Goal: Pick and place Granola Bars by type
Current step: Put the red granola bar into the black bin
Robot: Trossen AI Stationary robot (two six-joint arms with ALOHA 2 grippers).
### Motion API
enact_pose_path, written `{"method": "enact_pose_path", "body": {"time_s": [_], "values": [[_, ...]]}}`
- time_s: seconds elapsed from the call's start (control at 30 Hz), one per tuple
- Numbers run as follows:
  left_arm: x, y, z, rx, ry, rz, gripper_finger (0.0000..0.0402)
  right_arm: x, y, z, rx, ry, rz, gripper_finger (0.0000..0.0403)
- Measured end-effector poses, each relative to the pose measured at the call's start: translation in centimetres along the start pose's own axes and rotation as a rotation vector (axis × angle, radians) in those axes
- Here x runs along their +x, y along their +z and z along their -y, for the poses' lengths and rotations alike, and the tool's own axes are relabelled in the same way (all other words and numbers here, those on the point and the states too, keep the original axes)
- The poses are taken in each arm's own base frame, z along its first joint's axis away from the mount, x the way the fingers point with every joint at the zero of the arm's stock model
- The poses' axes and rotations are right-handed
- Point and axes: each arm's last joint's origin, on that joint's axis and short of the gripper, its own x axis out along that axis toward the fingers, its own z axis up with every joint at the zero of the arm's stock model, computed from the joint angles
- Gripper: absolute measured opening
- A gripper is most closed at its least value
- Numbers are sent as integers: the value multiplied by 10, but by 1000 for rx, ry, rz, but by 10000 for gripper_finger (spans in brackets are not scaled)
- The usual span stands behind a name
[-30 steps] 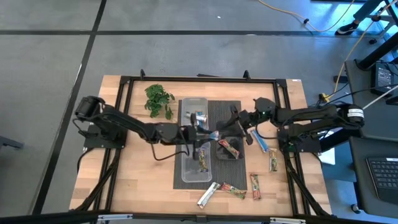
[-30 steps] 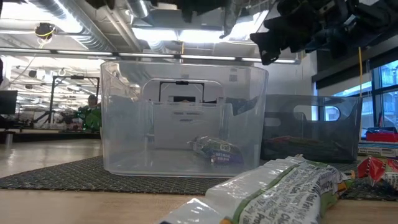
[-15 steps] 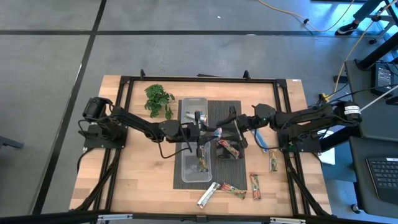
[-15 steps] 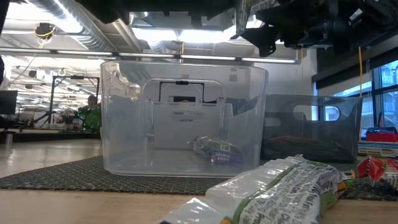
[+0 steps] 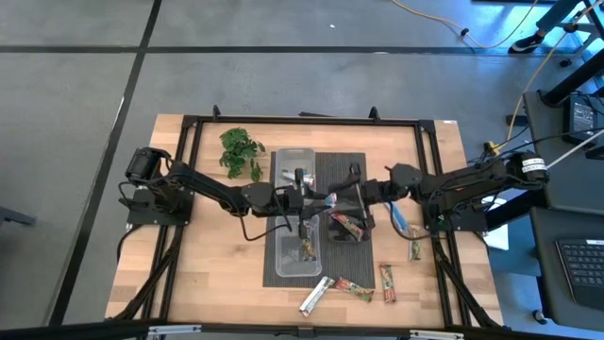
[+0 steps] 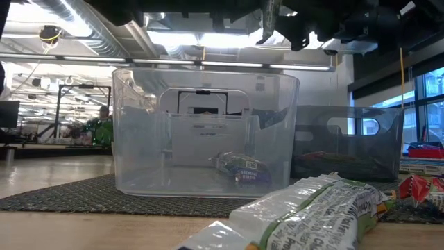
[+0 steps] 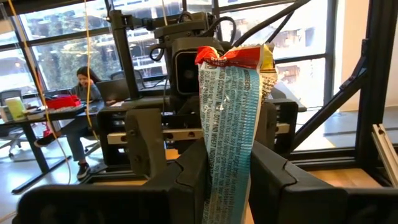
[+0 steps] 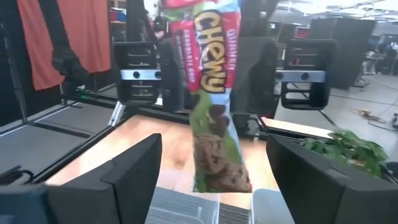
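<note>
Chewy granola bar [image 7: 229, 134] held above the mat at the table's middle

It was clamped by the left gripper [image 5: 319, 201]; the right gripper [image 5: 356, 195] was spread apart, facing it.

Overhead looks straight down, low looks level across the table [image 5: 208, 274] — wrist cameras face each other, close.
</note>
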Motion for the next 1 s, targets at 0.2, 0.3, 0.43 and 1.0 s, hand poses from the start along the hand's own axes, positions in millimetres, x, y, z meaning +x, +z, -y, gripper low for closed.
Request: {"method": "enact_pose_path", "body": {"time_s": [0.2,0.3,0.43,1.0], "values": [[0,0,0,0,0,1,83,1,0,1,5,-48,0,293],[0,0,0,0,1,2,81,6,-6,0,6,-47,3,293],[0,0,-1,15,4,3,80,18,-13,1,7,-40,-17,293],[0,0,-1,35,4,3,84,33,-12,4,16,-39,-31,187]]}}
